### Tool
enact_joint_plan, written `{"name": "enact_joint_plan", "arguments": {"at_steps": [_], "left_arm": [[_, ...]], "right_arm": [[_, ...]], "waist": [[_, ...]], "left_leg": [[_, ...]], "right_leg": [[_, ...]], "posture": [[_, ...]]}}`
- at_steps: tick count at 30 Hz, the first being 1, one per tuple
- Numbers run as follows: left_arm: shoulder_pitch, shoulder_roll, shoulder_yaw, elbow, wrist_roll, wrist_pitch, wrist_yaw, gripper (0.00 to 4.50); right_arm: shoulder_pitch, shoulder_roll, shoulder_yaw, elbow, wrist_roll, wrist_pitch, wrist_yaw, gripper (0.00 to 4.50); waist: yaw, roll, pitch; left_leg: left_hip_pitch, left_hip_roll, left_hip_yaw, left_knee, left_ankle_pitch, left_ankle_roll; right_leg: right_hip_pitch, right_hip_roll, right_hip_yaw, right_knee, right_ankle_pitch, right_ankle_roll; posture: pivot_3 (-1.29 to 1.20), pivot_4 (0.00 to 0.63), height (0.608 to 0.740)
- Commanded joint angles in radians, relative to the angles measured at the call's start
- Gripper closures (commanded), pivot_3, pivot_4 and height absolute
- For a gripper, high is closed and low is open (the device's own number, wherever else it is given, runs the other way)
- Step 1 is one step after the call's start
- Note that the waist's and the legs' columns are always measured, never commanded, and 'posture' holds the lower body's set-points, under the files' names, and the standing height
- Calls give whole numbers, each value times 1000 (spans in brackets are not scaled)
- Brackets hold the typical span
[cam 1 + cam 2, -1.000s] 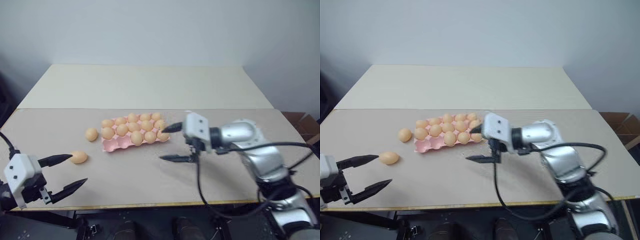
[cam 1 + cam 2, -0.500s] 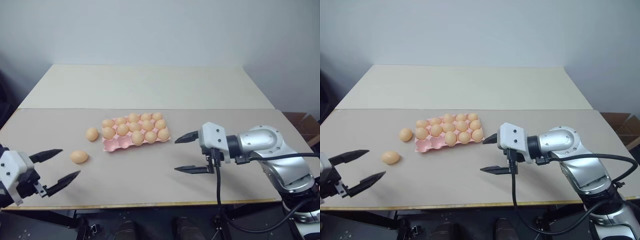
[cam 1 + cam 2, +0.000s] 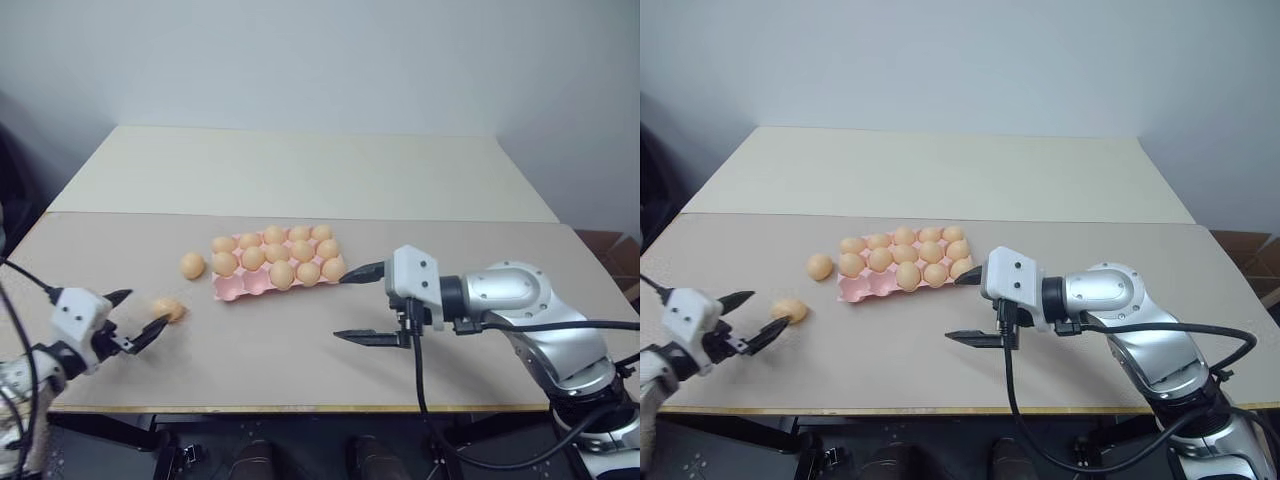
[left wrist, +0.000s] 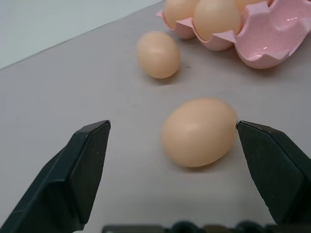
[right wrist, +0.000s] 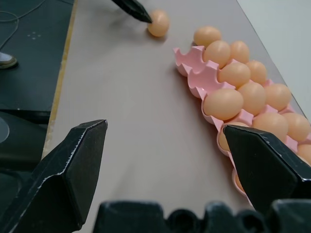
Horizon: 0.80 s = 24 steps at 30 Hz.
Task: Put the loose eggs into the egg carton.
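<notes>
We see two loose eggs on the grey-brown desk (image 3: pixel 300 350), both smooth, matte, pale orange-tan ovals. The nearer egg (image 4: pixel 199 131) lies on its side between the spread black fingers of the left end effector (image 4: pixel 175 170), its long axis running roughly from one finger toward the other; the end effector is wide open and grips nothing, though one fingertip is very near the shell. The second egg (image 3: pixel 192 265) lies just beside the left end of the egg carton (image 3: pixel 240 288), a pink moulded tray with rounded, scalloped cups, most holding eggs; the cups at its near left stand empty. The right end effector (image 3: pixel 358 305) hovers fully open and empty near the carton's right end.
</notes>
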Motion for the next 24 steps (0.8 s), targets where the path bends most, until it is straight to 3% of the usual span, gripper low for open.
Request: {"name": "enact_joint_plan", "arguments": {"at_steps": [1, 12, 20, 21, 24], "left_arm": [[-44, -1, -22, 68, -1, -60, -15, 0], [-183, -20, -133, 261, 39, -144, -21, 0], [-159, -5, -140, 239, 38, -141, -18, 2494], [-151, -1, -138, 225, 31, -136, -26, 2699], [-96, 15, -124, 126, -27, -112, -84, 2699]], "right_arm": [[6, -10, -28, -40, 0, 3, -32, 46], [28, -40, -48, -72, 10, 19, -80, 46], [36, -51, -51, -79, 13, 28, -95, 0], [36, -50, -49, -78, 11, 25, -96, 0], [34, -48, -45, -76, 7, 23, -100, 0]], "waist": [[0, 0, 0], [-2, 0, 0], [-4, 0, 0], [-4, 0, 0], [-8, 0, 0]], "left_leg": [[0, 0, 0, 0, 0, 1], [0, 0, 0, 0, 4, 6], [1, 0, 0, 0, 4, 7], [1, 0, 0, 0, 4, 7], [1, 0, 0, 0, 4, 7]], "right_leg": [[0, 0, 0, 0, 1, -1], [1, 0, 0, 1, 0, 0], [1, 0, 0, 1, 0, 0], [1, 0, 0, 2, 0, 1], [1, 0, 0, 2, -1, 2]], "posture": [[0, 150, 740], [0, 150, 740], [0, 150, 740], [0, 150, 740], [0, 150, 740]]}}
